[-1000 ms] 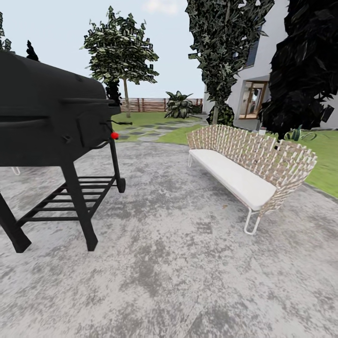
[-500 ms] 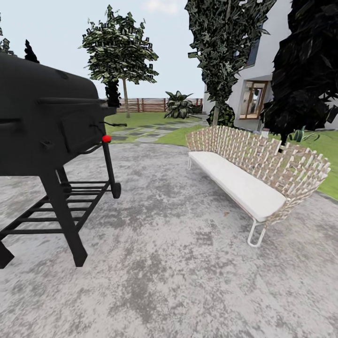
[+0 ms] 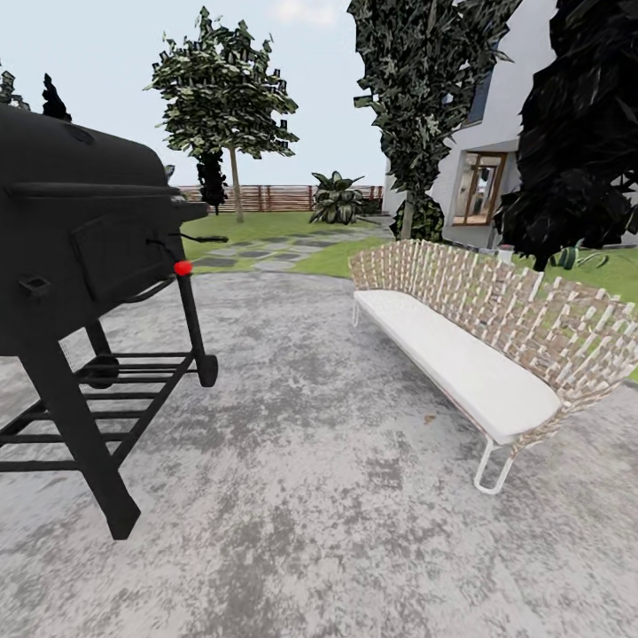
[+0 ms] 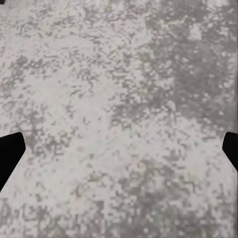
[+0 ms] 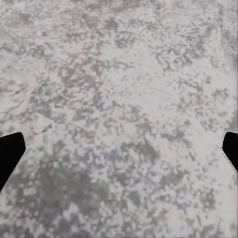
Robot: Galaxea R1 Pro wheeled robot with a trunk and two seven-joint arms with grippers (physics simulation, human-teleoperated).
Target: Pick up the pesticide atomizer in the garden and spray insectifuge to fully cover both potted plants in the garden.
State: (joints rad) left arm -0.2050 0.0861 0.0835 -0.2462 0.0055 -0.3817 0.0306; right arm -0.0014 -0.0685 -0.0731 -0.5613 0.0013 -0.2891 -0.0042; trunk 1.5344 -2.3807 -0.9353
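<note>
Wide paving (image 3: 337, 461) between grill (image 3: 80, 239) and bench (image 3: 461, 354)

Your left gripper (image 4: 119, 148) is pointing down with its dark fingertips (image 4: 10, 153) spread wide apart, and your right gripper (image 5: 119, 148) is doing likewise, fingertips (image 5: 10, 151) parted, holding nothing.

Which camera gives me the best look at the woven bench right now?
The head view: the woven bench with its white cushion sits whole on the grey patio, opposite the black grill. Both wrist views look down at mottled paving between open fingertips, nothing of the bench.
</note>
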